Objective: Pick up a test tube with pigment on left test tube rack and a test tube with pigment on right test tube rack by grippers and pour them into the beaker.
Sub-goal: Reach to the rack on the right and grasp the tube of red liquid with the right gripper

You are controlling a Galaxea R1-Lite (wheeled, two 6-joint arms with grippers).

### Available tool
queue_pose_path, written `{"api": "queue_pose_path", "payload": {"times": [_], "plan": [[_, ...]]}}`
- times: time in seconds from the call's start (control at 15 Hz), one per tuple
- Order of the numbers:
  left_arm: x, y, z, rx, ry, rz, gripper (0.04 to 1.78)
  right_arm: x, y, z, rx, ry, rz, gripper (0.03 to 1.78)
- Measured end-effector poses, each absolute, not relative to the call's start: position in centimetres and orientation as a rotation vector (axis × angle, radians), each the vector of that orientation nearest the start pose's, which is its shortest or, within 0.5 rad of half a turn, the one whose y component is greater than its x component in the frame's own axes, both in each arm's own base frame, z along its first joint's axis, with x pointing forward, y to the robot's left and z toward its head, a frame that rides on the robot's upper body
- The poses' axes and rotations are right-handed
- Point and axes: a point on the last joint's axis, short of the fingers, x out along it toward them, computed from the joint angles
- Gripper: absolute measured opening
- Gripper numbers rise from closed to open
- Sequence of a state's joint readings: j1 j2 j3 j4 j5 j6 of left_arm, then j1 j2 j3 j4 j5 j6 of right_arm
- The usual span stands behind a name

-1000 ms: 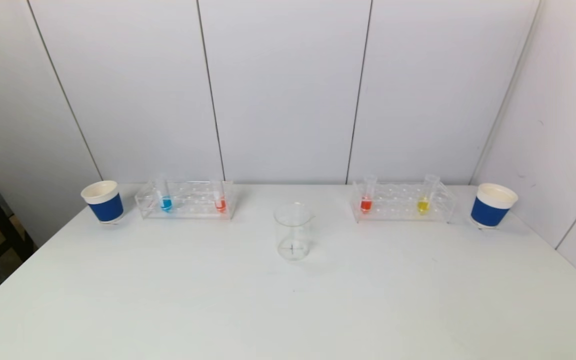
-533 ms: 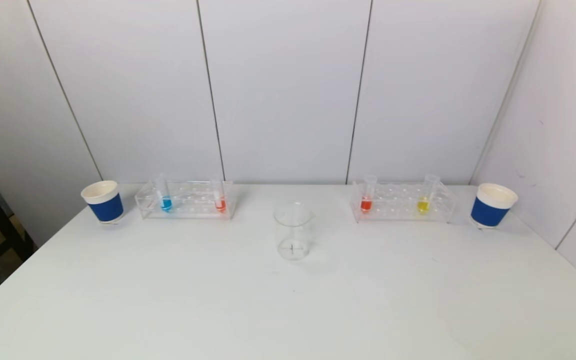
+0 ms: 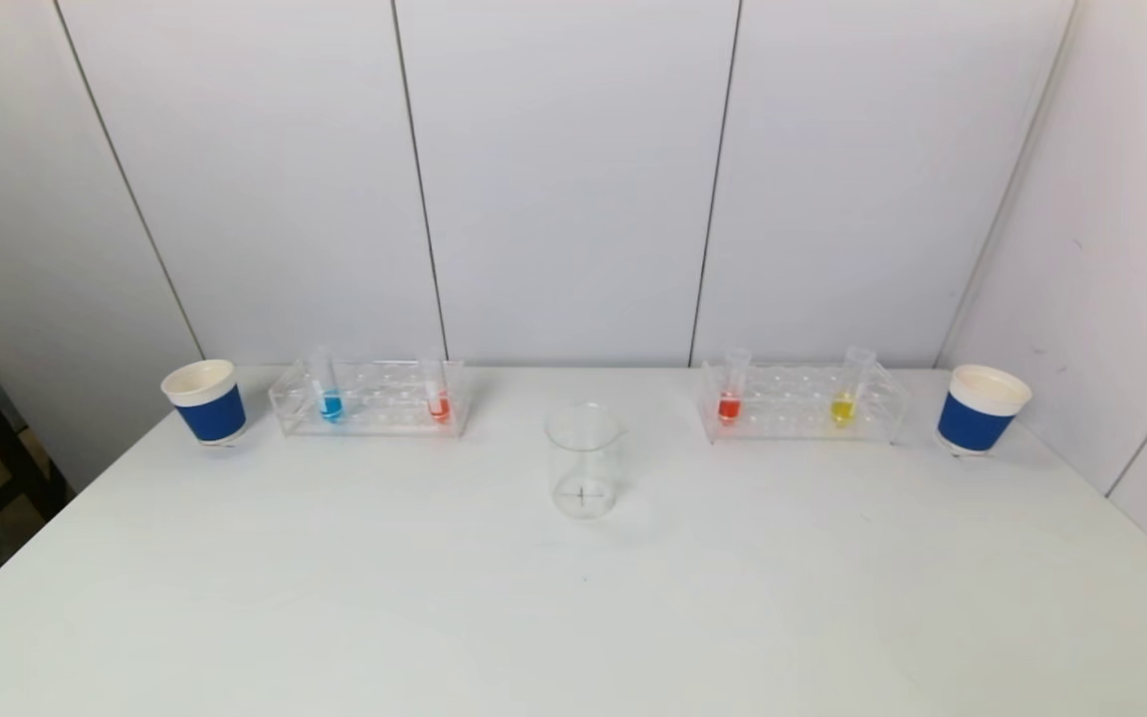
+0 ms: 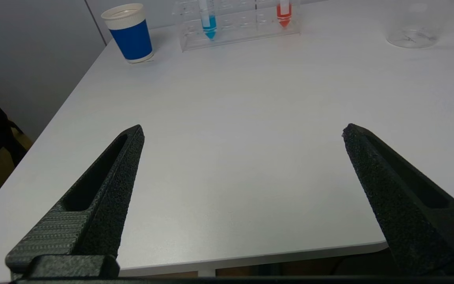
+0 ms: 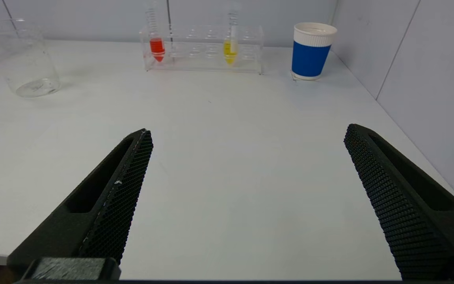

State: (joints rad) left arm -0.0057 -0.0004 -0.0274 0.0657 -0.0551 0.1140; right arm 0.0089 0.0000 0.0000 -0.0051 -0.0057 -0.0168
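Wrist views alone show us our left gripper [image 4: 242, 130] and right gripper [image 5: 246, 132], both spread wide and empty near the table's [image 3: 573, 617] front edge. Clear left rack [image 3: 369, 398] and right rack [image 3: 802, 403] hold the pigmented tubes upright; the glass beaker [image 3: 583, 460] stands between them.

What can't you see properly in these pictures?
- Head view: both arms are out of the picture, below the bottom edge.
- Left wrist view: the beaker and the left rack's tubes are cut off by the top edge.
- Right wrist view: the beaker runs off the side edge.
- Cups: their insides are hidden by their own walls.
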Motion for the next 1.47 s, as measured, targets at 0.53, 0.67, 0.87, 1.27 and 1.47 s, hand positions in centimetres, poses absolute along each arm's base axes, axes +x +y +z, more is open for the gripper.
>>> {"api": "queue_pose_path", "payload": {"times": [0.53, 0.67, 0.87, 1.27, 1.47], "plan": [[-2.5, -0.1, 7.6, 0.113, 0.034, -0.063, 1.76, -3.7, 0.2, 11.5, -0.053, -0.112, 0.092, 1.77], [-2.5, -0.1, 7.6, 0.113, 0.034, -0.063, 1.76, -4.3, 0.3, 13.0, -0.058, -0.137, 0.139, 1.77], [-2.5, -0.1, 7.6, 0.113, 0.034, -0.063, 1.76, -4.4, 0.4, 15.9, -0.064, -0.169, 0.186, 1.77], [-2.5, -0.1, 7.6, 0.113, 0.034, -0.063, 1.76, -1.9, 0.3, 23.6, -0.058, -0.165, 0.311, 1.77], [-2.5, -0.1, 7.6, 0.113, 0.034, -0.063, 1.76, 1.5, 0.7, 26.7, -0.054, -0.137, 0.366, 1.77]]}}
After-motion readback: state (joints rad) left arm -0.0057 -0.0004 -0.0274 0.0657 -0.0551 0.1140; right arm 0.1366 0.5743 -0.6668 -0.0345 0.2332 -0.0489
